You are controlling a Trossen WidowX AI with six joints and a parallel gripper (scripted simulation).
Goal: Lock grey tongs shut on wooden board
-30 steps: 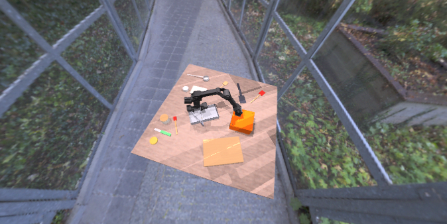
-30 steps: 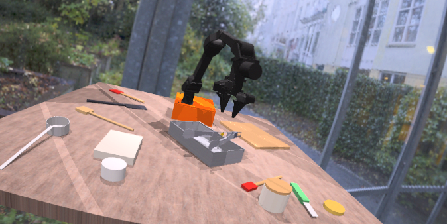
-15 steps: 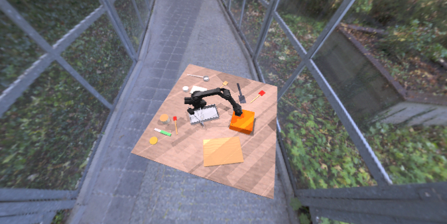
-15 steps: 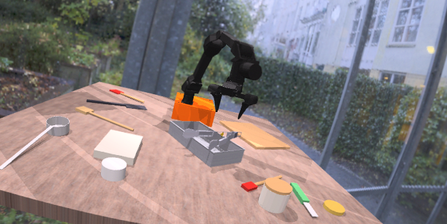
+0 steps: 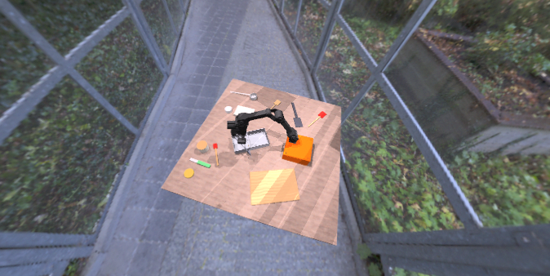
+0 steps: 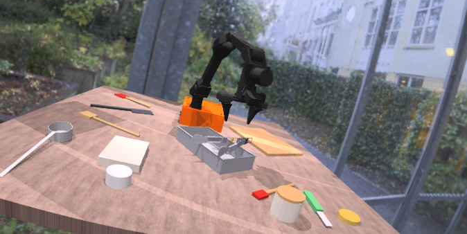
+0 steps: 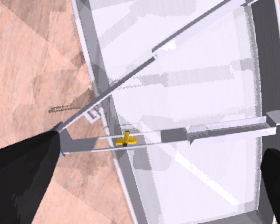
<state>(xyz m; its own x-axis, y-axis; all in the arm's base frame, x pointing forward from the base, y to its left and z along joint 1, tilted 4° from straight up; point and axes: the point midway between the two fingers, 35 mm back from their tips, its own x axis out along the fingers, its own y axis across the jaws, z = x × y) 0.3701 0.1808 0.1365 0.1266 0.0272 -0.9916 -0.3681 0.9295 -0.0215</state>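
The grey tongs [image 6: 236, 146] [image 7: 231, 131] lie open in a V across the roasting tin [image 6: 239, 165] [image 7: 271, 65]. Their hinge end sticks out over the tin's wall, and a small yellow part shows on one arm near it. My gripper [image 6: 238, 122] [image 7: 166, 152] is wide open and empty, pointing down above the tin. In the wrist view the left fingertip overlaps the hinge end, and the right one is near the tin's far wall; no contact can be made out. The wooden board [image 5: 274, 187] [image 6: 268, 143] has nothing on it.
The orange block [image 5: 299, 150] [image 6: 201, 118] under the arm's base stands beside the tin. A jar with an orange-brown lid [image 6: 288, 204], a red-headed tool [image 6: 260, 194], a green-handled knife [image 6: 313, 202] and a yellow disc [image 6: 349, 217] lie beyond the tin. A white block [image 6: 124, 151] is on its other side.
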